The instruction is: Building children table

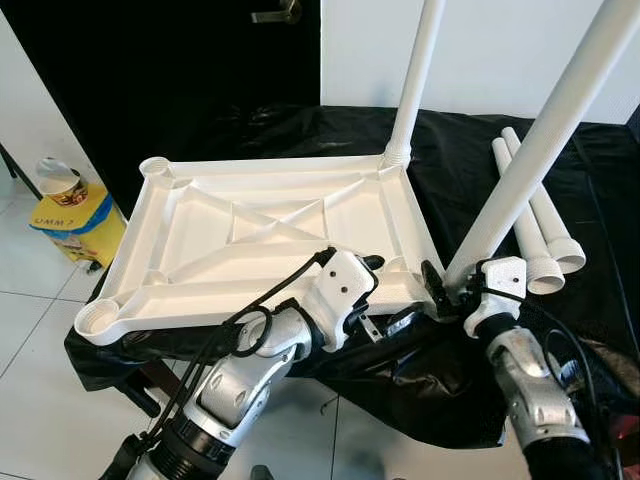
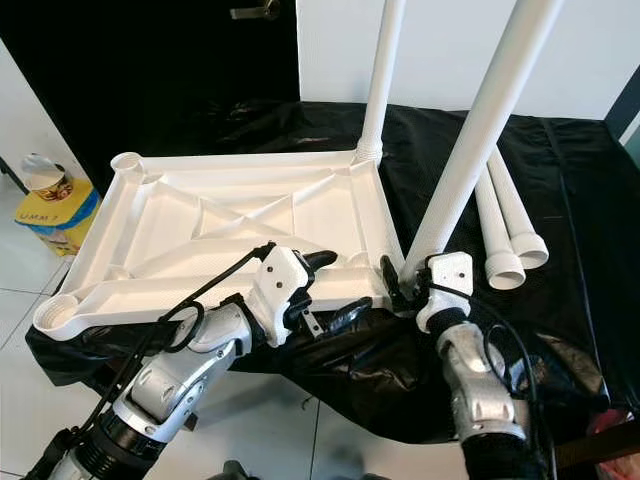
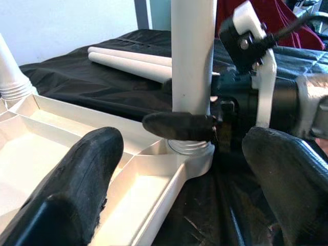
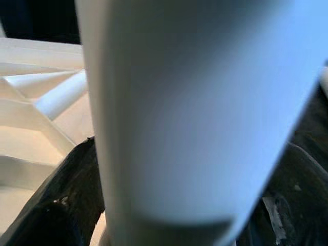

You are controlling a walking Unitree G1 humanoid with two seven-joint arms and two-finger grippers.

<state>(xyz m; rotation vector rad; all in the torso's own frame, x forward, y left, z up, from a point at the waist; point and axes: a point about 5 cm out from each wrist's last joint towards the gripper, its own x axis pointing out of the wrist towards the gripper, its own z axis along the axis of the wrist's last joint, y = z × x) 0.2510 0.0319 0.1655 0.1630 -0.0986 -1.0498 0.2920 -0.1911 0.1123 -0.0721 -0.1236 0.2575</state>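
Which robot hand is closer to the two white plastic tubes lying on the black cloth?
Right. The right gripper grips a standing white leg at the upturned white tabletop's near corner, beside the lying tubes. The left gripper hovers open over the tabletop's near edge, farther away.

Head eyes downward; wrists close on leg (image 3: 192,56)

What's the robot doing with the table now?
Right pincer shut on tall white plastic leg, seated in near corner socket of upturned white plastic tabletop. Left pincer open at tabletop's near edge. Two spare white legs lying aside; nothing blocking.
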